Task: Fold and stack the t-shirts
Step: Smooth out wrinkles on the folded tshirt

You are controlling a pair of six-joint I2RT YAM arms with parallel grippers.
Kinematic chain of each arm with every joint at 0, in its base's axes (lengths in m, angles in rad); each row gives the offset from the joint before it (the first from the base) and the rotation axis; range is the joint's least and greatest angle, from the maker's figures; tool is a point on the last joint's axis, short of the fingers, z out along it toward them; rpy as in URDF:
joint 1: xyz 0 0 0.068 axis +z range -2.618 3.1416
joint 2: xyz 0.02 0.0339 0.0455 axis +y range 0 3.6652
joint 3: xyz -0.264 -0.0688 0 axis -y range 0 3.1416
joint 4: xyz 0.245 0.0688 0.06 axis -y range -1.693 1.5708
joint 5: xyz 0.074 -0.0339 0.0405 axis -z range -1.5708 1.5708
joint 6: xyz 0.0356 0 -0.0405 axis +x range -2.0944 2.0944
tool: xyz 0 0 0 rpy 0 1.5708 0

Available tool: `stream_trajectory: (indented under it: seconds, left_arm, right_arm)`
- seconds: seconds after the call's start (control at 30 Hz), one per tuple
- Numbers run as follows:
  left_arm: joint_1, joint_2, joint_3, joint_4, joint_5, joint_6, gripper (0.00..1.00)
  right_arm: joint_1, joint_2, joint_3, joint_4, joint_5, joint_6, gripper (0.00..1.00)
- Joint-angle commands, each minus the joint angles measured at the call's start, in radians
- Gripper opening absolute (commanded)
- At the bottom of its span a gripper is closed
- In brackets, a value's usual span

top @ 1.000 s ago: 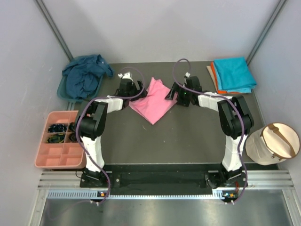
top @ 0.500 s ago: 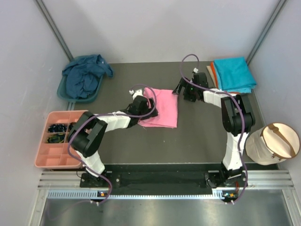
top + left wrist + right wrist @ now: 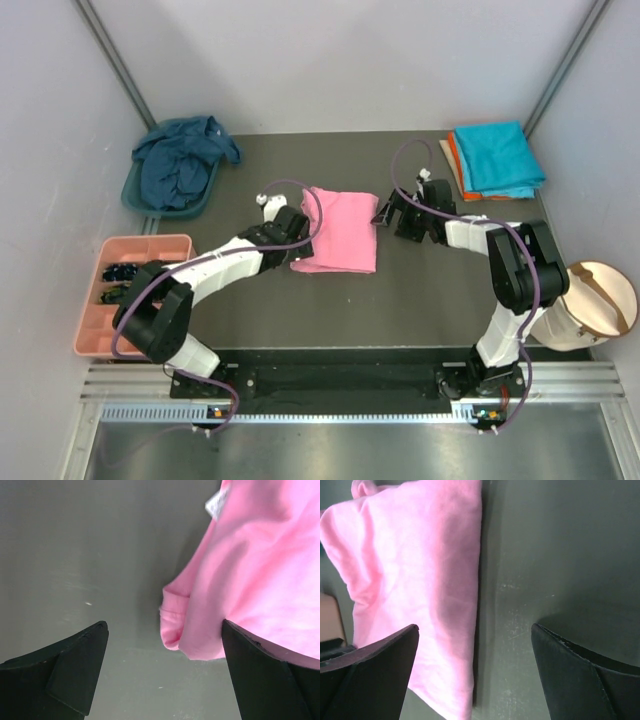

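1. Top external view: the bright pink cloth t-shirt [image 3: 340, 232] lies folded into a flat rectangle in the middle of the dark worktop [image 3: 430, 300]. I'd say its folding is about done, but it is not yet on the stack.
2. The stack sits at the far right: a folded turquoise t-shirt [image 3: 497, 156] lies on top of a folded orange t-shirt [image 3: 456, 165], of which only an edge shows.
3. The dark navy blue t-shirt [image 3: 180, 165] is crumpled and unfolded, so that one is left to do.
4. The left claw [image 3: 296, 236] is at the pink shirt's left edge, spread wide and gripping nothing. The right claw [image 3: 384, 212] is just beside the right edge, likewise spread and empty.
5. The teal plastic basin [image 3: 132, 195] at the far left holds the navy shirt, heaped over its rim.
6. The salmon-pink plastic compartment tray [image 3: 135, 335] at the near left has small dark items [image 3: 124, 272] in some far compartments. I cannot tell what they are.
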Motion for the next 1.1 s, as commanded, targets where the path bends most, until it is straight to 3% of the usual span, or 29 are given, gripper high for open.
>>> stream_trajectory:
  seconds: [0.0,0.23,0.57,0.77,1.07]
  left_arm:
    - [0.008,-0.09,0.145,-0.099,-0.129,0.082,0.99]
    - [0.008,-0.211,0.185,0.184,0.113,0.269,0.99]
    - [0.008,-0.056,0.193,0.415,0.434,0.263,0.99]
    - [0.023,0.028,0.173,0.527,0.546,0.231,0.99]
    - [0.077,0.139,0.094,0.649,0.595,0.188,0.99]
  right_arm:
    - [0.002,0.028,-0.054,0.007,-0.047,0.023,0.94]
    - [0.002,0.032,-0.063,0.009,-0.048,0.014,0.94]
    - [0.002,0.028,-0.08,0.01,-0.04,0.022,0.94]
    - [0.002,0.028,-0.092,0.004,-0.031,0.016,0.94]
    - [0.0,0.038,-0.091,0.001,-0.034,0.016,0.94]
